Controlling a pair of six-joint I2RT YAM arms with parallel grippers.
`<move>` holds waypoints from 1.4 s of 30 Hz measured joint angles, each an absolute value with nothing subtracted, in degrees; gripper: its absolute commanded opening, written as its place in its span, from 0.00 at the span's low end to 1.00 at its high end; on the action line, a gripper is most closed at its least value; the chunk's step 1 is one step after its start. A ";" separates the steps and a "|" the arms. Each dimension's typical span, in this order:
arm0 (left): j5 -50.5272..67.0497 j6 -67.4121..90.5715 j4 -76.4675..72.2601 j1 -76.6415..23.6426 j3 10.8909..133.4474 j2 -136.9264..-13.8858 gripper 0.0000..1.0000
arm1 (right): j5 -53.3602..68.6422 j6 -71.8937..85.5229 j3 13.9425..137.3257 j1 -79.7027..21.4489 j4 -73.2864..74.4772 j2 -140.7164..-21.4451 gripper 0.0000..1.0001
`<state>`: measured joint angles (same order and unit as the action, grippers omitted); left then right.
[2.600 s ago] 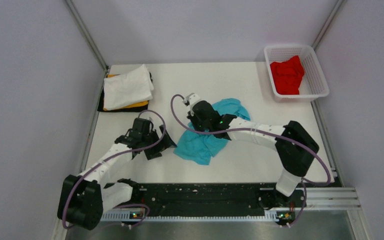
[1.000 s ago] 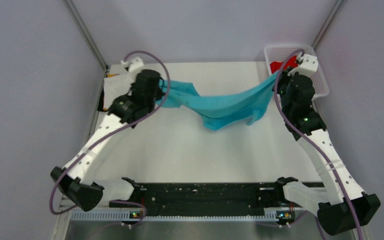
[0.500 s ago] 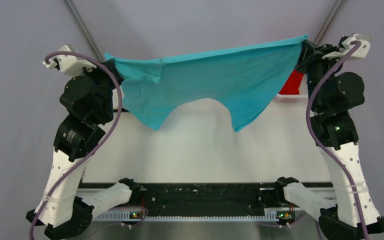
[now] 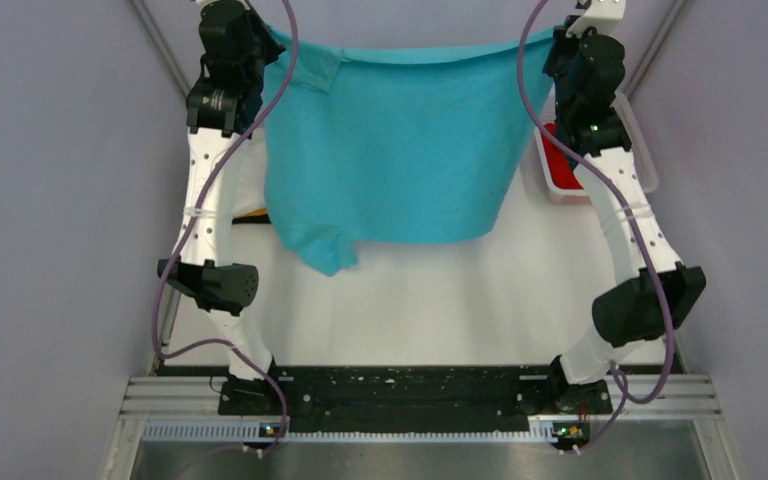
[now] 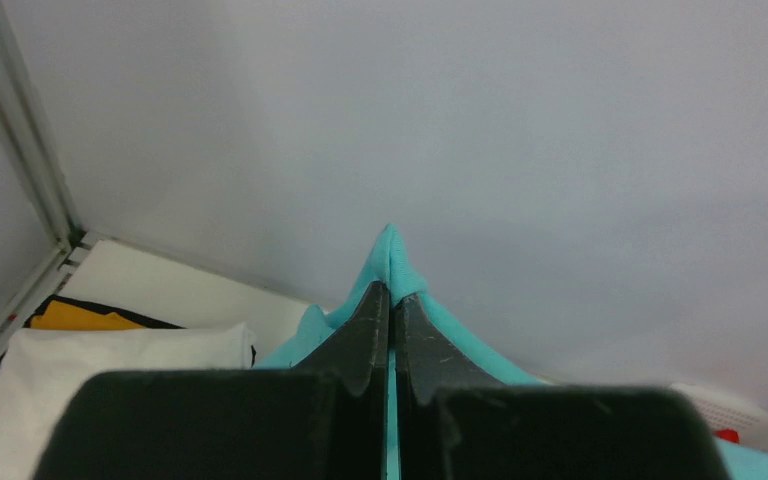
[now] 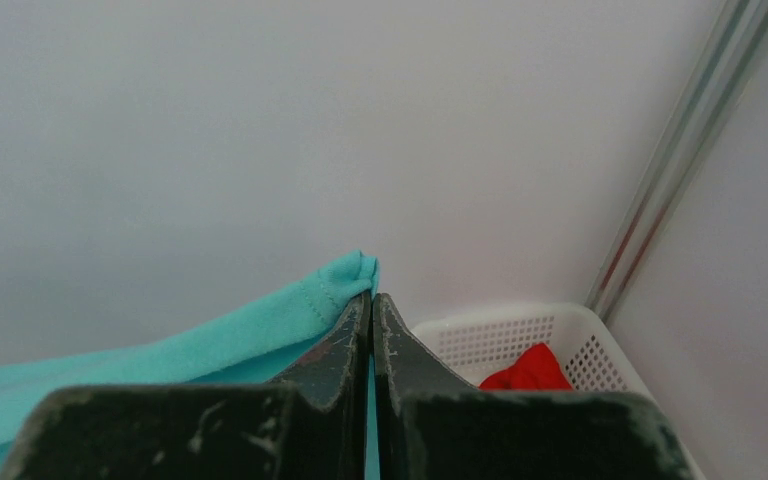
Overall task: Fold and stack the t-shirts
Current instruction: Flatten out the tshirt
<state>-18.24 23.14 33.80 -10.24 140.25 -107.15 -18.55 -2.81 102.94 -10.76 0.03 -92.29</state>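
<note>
The turquoise t-shirt (image 4: pixel 400 140) hangs spread out high above the table, held by its two upper corners. My left gripper (image 4: pixel 266 34) is shut on the left corner, and turquoise cloth (image 5: pixel 392 252) pokes out past its closed tips (image 5: pixel 393 292). My right gripper (image 4: pixel 552 44) is shut on the right corner (image 6: pixel 345 275), pinched at its tips (image 6: pixel 371 298). The shirt's lower edge dangles just above the table. A red t-shirt (image 4: pixel 560 168) (image 6: pixel 530 370) lies in the basket. At the back left sits a stack with the white t-shirt (image 5: pixel 110 360) over the yellow-orange one (image 5: pixel 80 318) and a black edge (image 4: pixel 250 223).
The white mesh basket (image 4: pixel 642 150) (image 6: pixel 500 335) stands at the back right corner, beside my right arm. Grey walls with metal corner posts (image 6: pixel 660 200) close in the back and sides. The hanging shirt hides the middle back of the white table (image 4: pixel 410 310).
Both arms rose and swung back, lifting the turquoise shirt from a crumpled heap on the table into a wide sheet hanging high. The right grip held throughout; the left gripper, open before, has closed.
</note>
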 measured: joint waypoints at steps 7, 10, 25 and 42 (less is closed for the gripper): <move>-7.38 25.54 28.73 -6.68 142.15 -108.42 0.00 | -14.66 -1.41 116.07 -7.79 2.85 -99.00 0.00; -4.25 25.89 26.74 -6.55 142.32 -106.54 0.00 | -12.75 -1.13 115.72 -6.50 1.96 -96.57 0.00; 7.84 32.03 28.58 -6.46 66.50 -78.78 0.00 | -5.23 7.57 62.87 -0.71 14.09 -73.43 0.00; 15.51 38.72 49.43 -6.46 50.72 -80.23 0.00 | -8.88 25.69 49.74 -0.69 41.76 -75.57 0.03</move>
<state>15.51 38.72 49.43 -6.46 50.72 -80.23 -8.88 25.69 49.74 -0.69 41.76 -75.57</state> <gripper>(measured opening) 0.020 0.008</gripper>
